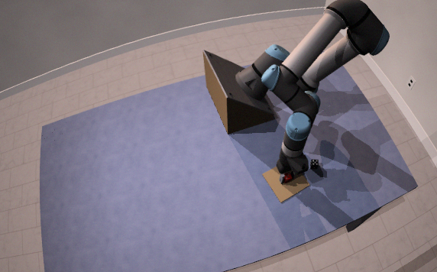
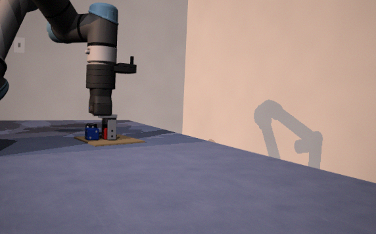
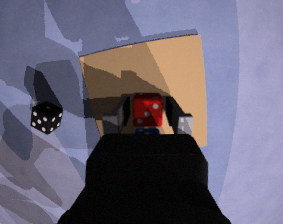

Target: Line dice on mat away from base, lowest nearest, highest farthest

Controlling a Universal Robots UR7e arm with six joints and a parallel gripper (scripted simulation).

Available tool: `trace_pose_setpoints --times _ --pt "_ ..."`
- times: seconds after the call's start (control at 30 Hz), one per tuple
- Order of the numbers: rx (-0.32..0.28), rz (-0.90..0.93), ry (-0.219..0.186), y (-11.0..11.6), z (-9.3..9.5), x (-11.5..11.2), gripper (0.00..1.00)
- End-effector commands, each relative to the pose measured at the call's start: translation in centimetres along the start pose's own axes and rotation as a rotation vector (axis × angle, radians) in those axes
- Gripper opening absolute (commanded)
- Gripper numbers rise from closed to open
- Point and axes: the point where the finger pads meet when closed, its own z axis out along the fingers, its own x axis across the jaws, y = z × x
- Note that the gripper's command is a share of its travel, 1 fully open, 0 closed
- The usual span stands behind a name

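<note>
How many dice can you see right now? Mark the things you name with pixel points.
3: a red die (image 1: 288, 177) (image 2: 105, 133) (image 3: 147, 110) on the tan mat (image 1: 283, 192) (image 2: 125, 141) (image 3: 184, 70), between the open fingers; a blue die (image 2: 92, 134) (image 3: 147, 131) on its base side; a black die (image 1: 314, 163) (image 2: 91, 125) (image 3: 46, 118) off the mat.

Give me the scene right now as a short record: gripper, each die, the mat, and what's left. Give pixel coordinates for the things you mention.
gripper: open (image 1: 287, 178) (image 2: 109, 139) (image 3: 147, 120), fingers on either side of the red die
red die: on the mat (image 1: 281, 194) (image 2: 131, 141) (image 3: 187, 65), between the fingers (image 2: 112, 131)
blue die: on the mat, base side of red (image 2: 92, 133) (image 3: 147, 131)
black die: on the table, off the mat (image 1: 314, 163) (image 2: 91, 125) (image 3: 46, 118)
mat: looks flat
left to do: black die onto the mat, in line
</note>
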Motion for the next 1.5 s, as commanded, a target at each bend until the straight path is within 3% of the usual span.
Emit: trace_pose_setpoints --times 0.0,0.33,0.67,0.73,1.0,1.17,1.2,1.47 --pt "0.001 0.0 0.001 0.0 0.0 0.0 0.87" --pt "0.001 0.0 0.001 0.0 -0.8 0.0 0.87" --pt "0.001 0.0 0.001 0.0 -5.5 0.0 0.87" --pt "0.001 0.0 0.001 0.0 -5.5 0.0 0.87" --pt "0.001 0.0 0.001 0.0 -8.7 0.0 0.87" --pt "0.001 0.0 0.001 0.0 -9.0 0.0 0.87" --pt "0.001 0.0 0.001 0.0 -9.0 0.0 1.0" --pt "0.001 0.0 0.001 0.0 -9.0 0.0 1.0"
